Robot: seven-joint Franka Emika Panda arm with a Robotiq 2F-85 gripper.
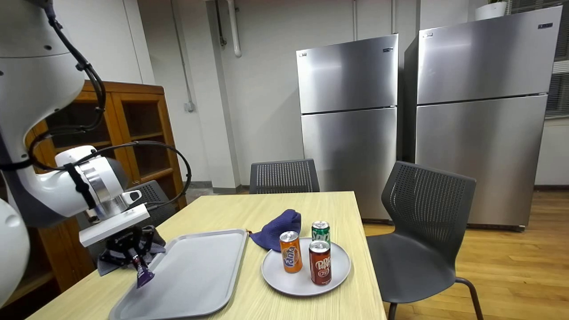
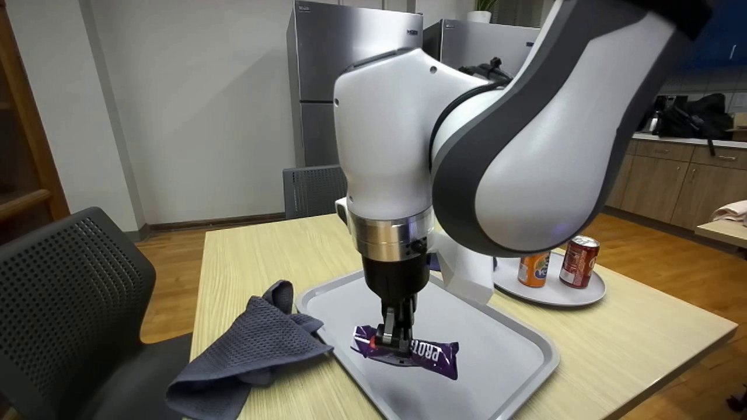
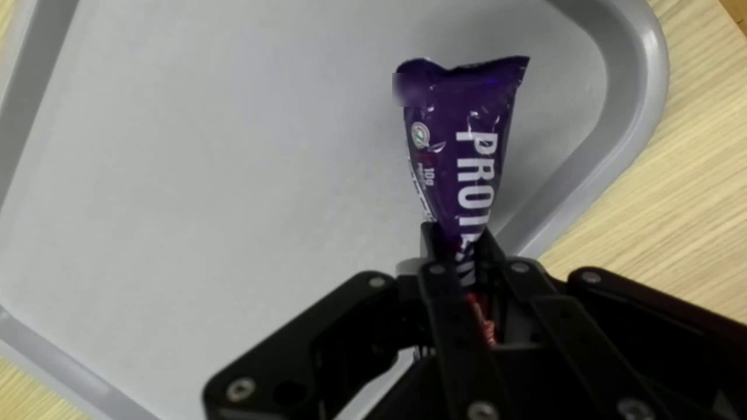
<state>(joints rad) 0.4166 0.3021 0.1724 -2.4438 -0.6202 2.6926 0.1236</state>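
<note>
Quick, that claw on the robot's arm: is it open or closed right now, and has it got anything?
Gripper: closed on a purple wrapped bar, holding it over the gray tray.

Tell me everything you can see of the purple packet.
The purple packet looks like glossy plastic or foil, with large white letters starting PROT, smaller print and a round emblem; some red shows near its middle. Flat ends flare from a narrowed waist, where the gripper pinches it and hides part of it. It is tilted, the PROT end lower, over the gray tray, seemingly not touching it.
</note>
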